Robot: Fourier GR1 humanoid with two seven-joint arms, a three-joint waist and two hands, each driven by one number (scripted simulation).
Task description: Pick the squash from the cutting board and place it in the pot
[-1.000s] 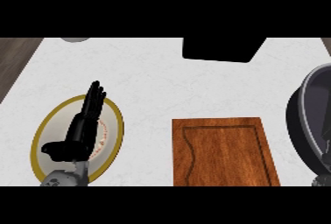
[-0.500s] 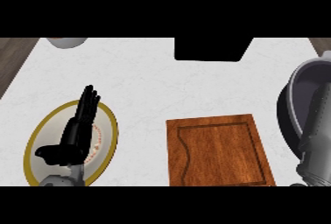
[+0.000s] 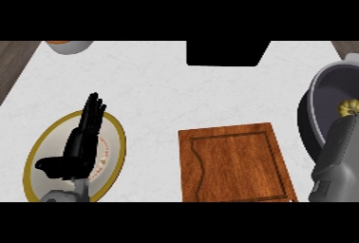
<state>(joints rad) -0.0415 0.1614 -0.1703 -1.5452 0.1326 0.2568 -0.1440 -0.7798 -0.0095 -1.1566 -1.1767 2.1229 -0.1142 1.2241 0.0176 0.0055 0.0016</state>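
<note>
The wooden cutting board (image 3: 235, 163) lies at the lower middle with nothing on it. At the right edge stands the dark grey pot (image 3: 317, 95), partly cut off. A yellow squash (image 3: 348, 108) shows inside the pot at the picture's edge. My right forearm (image 3: 340, 161) rises from the lower right to just below the squash; the hand itself is out of sight. My left hand (image 3: 80, 142) rests open, fingers straight, over a plate at the left.
A white plate with a gold rim (image 3: 116, 156) lies under the left hand. A black block (image 3: 226, 52) stands at the counter's back. A bowl with an orange rim (image 3: 68, 45) sits at the far left corner.
The right forearm has come further into view at the lower right, and the squash now shows inside the pot. The left hand stays over the plate.
</note>
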